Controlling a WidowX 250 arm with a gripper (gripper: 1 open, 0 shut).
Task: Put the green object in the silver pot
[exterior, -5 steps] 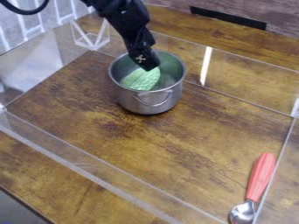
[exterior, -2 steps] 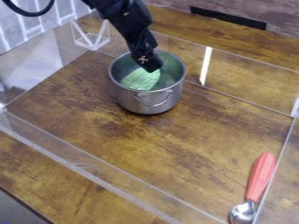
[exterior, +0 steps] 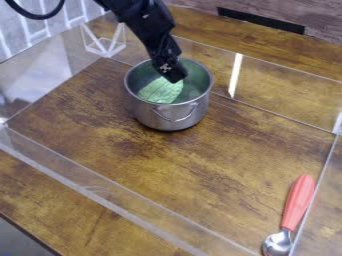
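Observation:
The silver pot (exterior: 170,110) stands left of centre on the wooden table. Inside it lies the green object (exterior: 162,92), a light-green bumpy lump that fills much of the pot's bottom. My gripper (exterior: 170,71) comes down from the upper left on a black arm. Its tips hang just inside the pot, right above the green object. The fingers are dark and small in this view. They look spread, with nothing between them.
A red-handled metal spoon (exterior: 291,214) lies at the lower right. Clear acrylic walls (exterior: 80,165) run along the table's front and left, and another clear panel (exterior: 238,76) stands behind the pot.

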